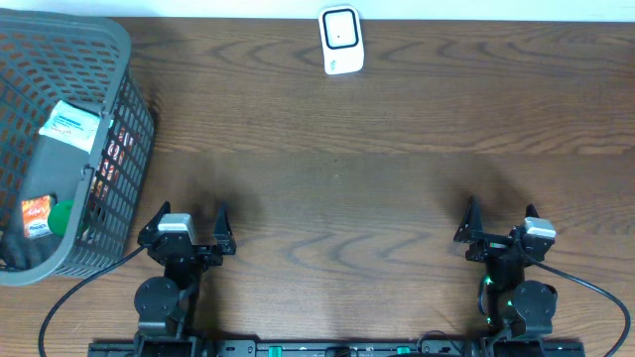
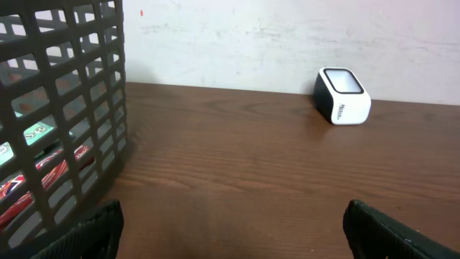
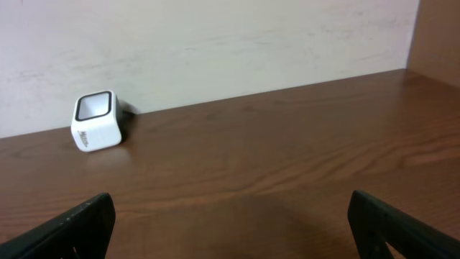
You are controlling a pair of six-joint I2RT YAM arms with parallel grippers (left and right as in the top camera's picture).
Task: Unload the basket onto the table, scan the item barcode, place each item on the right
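Overhead shows scanner [image 1: 340, 40] well apart from left hand [image 1: 192, 214] and right hand [image 1: 502, 212].

The basket [image 1: 136, 149] is cut off at the left edge; the packets [image 1: 71, 126] inside are half hidden, labels unreadable.

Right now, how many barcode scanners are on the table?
1. The white scanner stands at the far edge of the table, near the middle; the basket may hide more.

Wood grain and plastic
The table [image 1: 337, 188] is smooth dark wood; the scanner [image 1: 340, 40] is glossy white plastic with a dark-framed pale window; left of it, the basket [image 1: 142, 124] is matt grey plastic lattice.
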